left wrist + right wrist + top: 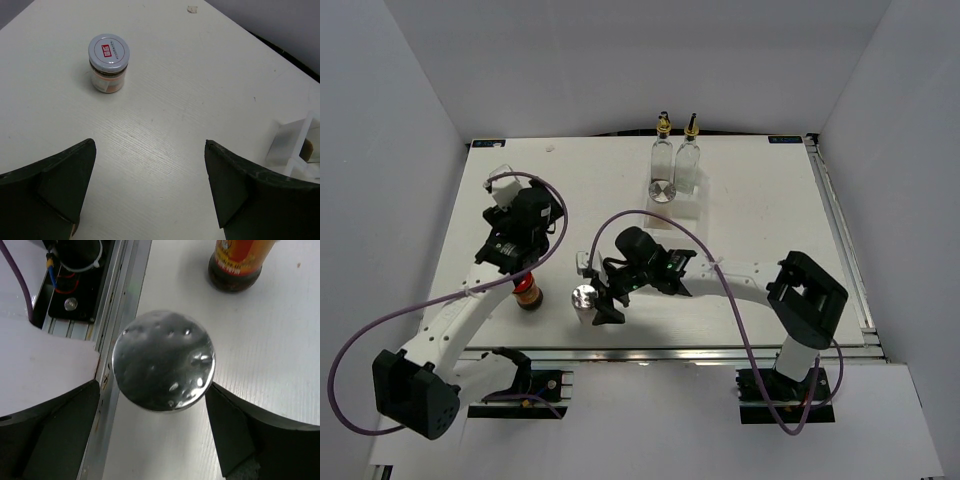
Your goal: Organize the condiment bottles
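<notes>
Your right fingers (50, 435) are spread wide, one on each side of a silver-lidded shaker (164, 360), not clenched on it. It stands near the 6 o'clock edge of the surface (760, 200). Seen from above, a brown sauce jar (528, 293) stands just beside it at 9 o'clock. Your left fingers (55, 185) are released and empty, with a white-lidded jar (108, 62) at their 11 o'clock. Two glass bottles (663, 155) stand at 12 o'clock.

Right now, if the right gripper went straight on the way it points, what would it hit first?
Most likely the silver-lidded shaker: its lid shows between the open fingers of the right gripper, though the gap to it is hard to judge.
</notes>
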You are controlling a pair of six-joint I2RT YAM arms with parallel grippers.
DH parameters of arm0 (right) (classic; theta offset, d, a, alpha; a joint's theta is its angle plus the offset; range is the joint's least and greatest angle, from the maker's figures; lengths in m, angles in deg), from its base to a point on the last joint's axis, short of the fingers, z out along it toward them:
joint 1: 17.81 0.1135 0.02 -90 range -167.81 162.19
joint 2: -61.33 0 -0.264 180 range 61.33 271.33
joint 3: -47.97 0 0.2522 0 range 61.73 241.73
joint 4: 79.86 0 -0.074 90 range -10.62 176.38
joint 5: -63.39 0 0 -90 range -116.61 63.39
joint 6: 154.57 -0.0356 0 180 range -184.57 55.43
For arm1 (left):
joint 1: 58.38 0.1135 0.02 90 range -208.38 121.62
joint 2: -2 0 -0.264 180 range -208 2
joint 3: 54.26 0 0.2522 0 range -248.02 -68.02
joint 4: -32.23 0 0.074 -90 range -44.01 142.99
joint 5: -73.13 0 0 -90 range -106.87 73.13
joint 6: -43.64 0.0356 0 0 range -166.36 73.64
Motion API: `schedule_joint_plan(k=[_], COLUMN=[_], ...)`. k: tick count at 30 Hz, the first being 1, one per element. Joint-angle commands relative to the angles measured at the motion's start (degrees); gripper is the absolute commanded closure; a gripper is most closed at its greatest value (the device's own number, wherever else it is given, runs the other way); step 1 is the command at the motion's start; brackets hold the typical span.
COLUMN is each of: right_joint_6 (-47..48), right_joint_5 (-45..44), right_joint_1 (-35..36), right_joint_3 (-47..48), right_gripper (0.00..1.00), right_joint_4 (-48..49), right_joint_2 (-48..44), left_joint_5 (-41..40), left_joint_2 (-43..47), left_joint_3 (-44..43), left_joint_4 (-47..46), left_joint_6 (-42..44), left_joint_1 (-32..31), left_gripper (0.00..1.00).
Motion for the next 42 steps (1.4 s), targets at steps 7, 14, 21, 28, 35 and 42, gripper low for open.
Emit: schedule_joint_plan(k=[7,14,21,28,35,42], right_joint_6=[-10.25,-14.91,-20.00,-22.12,-23.72,-23.26], right_joint_5=[-3.76,-15.26,-32.48,-40.04,-33.92,-33.12], right_joint_1=[2.99,1.59,-13.23,-28.28,-39.19,-41.13], right_joint_3=[0.09,-4.66,-9.41,-9.59,-6.09,-1.50], right_gripper=[0.74,0.91,0.93,0.94,0.96,0.97], right_joint_4=[16.93,20.46,14.85,13.69,21.51,22.75], right_joint_2=[-2.25,-13.84,-27.73,-29.77,-22.93,-14.21], left_joint_5=[0.58,0.76,1.02,1.99,3.31,2.00], left_joint_2=[4.64,7.72,6.93,5.26,4.38,2.89], left_joint_3=[1.52,3.37,3.55,3.55,3.99,4.08], left_joint_4=[-0.12,-0.83,-1.71,-2.94,-4.26,-3.91], left_joint_6=[-1.50,-1.07,-0.01,1.04,2.36,2.01], left_joint_1=[0.04,0.04,0.04,0.04,0.04,0.04], left_gripper=[0.02,0.02,0.02,0.02,0.02,0.02])
